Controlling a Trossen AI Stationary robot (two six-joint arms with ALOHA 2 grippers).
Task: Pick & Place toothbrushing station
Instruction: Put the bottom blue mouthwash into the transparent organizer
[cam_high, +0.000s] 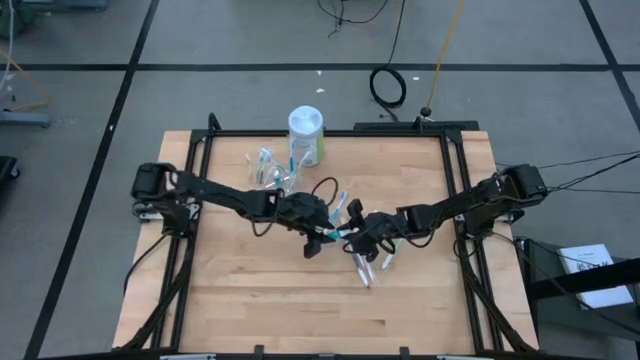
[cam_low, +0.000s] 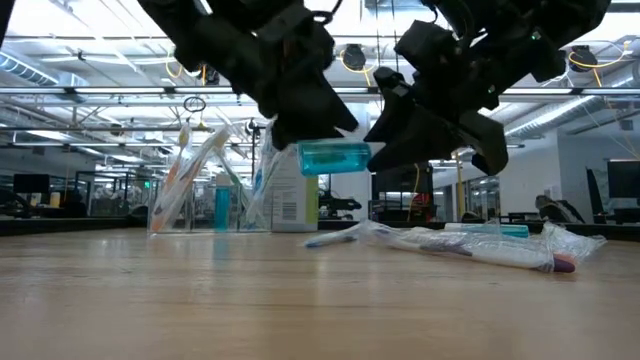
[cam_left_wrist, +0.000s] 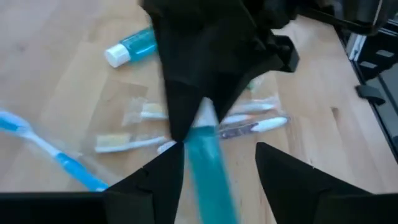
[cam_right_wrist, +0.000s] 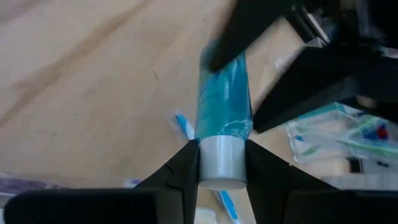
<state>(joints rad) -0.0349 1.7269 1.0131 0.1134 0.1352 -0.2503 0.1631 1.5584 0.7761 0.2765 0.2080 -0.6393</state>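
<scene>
Teal tube: blurred, lower end cut by frame bottom, left wrist view.
Left tool: upper part cut by frame top, low view.
Wrapped toothbrushes: partly hidden by dark fingers.

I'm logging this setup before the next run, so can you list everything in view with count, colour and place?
Toothpaste tube: one, teal, held in mid-air by the right end effector.
Second toothpaste tube: one, teal, white cap, lying on the table.
Loose toothbrushes: several, pastel, wrapped, mid-table.
Clear cup: one, holding toothbrushes, table's back.
Canister: one, white-capped, green label, beside the cup.
Table: one, wooden.
Left end effector: open around the tube.
Right end effector: grips its cap.
</scene>
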